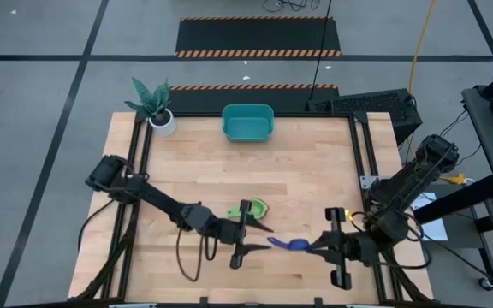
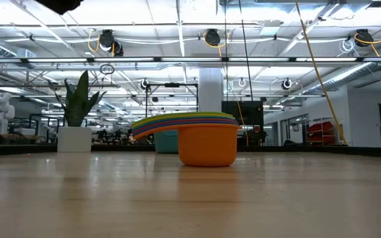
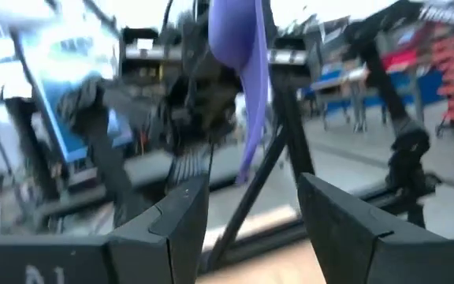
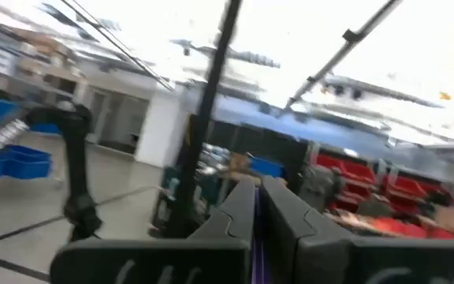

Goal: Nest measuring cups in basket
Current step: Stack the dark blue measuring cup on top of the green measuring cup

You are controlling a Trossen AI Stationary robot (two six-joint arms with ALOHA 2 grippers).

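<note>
A nested stack of measuring cups (image 2: 207, 142), orange outermost and green (image 1: 253, 208) on top, stands on its base on the table. The teal basket (image 1: 247, 123) sits at the far edge, partly behind the stack (image 2: 166, 141) in the low view. My right gripper (image 1: 319, 246) (image 4: 257, 193) is shut on a blue cup (image 1: 296, 245) near the near edge. My left gripper (image 1: 262, 237) (image 3: 251, 185) is open, level, and points at that cup (image 3: 239, 39) from the table's left without touching it. My right gripper pinches a thin blue part of the cup (image 4: 255, 246) between its two fingers, coming level from the table's right. That part is the rim. The cup's handle juts toward the left gripper.
A white plant pot (image 1: 163, 121) with a spiky plant stands at the far left corner. A cable (image 1: 191, 257) loops under the left arm. Bare wood lies between the stack and the basket.
</note>
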